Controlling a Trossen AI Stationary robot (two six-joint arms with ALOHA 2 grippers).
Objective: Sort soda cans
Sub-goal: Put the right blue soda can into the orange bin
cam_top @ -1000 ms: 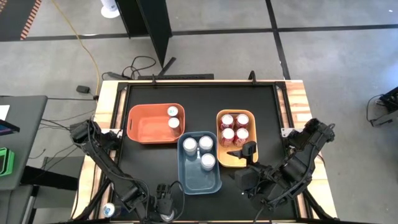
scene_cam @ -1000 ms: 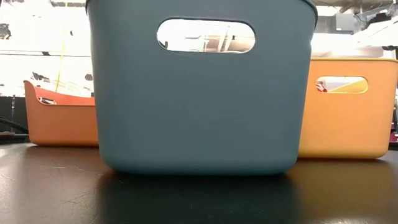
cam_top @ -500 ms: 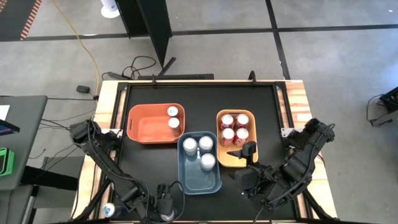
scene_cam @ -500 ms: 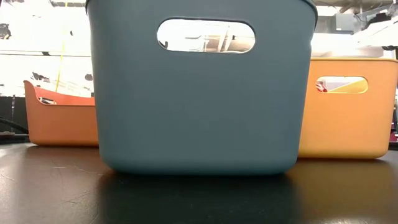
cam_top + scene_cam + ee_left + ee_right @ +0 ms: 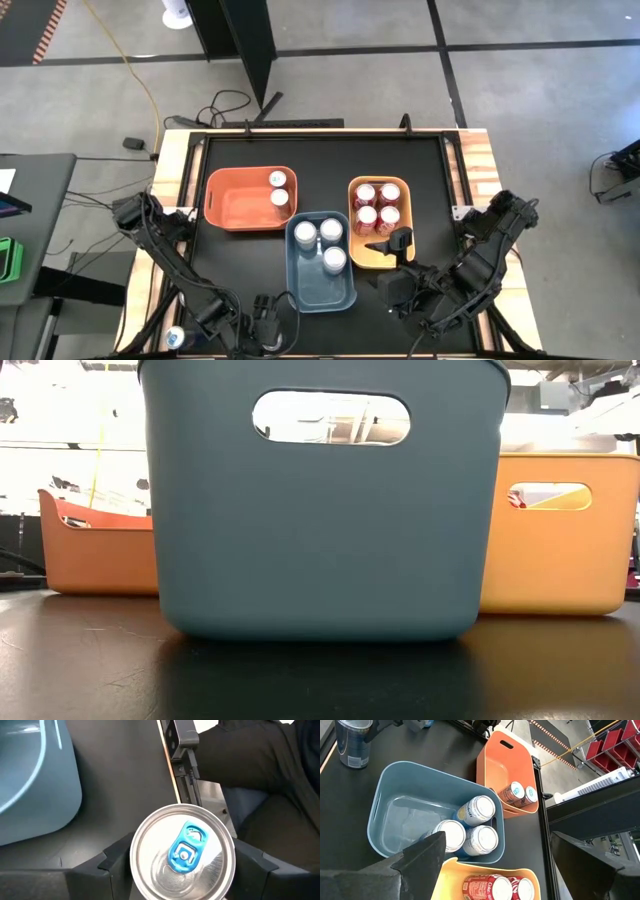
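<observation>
Black table, bearing three bins in a loose cluster. Orange bin, toward the left: two cans with silver tops stand against its right wall; their bodies are hidden from above. Blue bin, centre and nearest the front edge: three silver-topped cans grouped at its far end, the rest of the floor bare. Yellow bin, right: four red cans in a square block at its far end, its near end partly covered by the right arm. Low view: filled almost wholly by the blue bin's end wall with its handle slot, the orange and yellow bins flanking it; no can can be made out there. Left gripper, at the front edge of the table left of centre (largely visible in the high view): a silver-topped can with a blue tab stands upright between its two dark fingers, which sit just at its sides; jaws apart around it, contact cannot be told, and the can's body is hidden below its lid. Right gripper, over the near end of the yellow bin: jaws spread wide, nothing between them. A further blue-and-silver can stands on the table near its front left corner, top cut off.
</observation>
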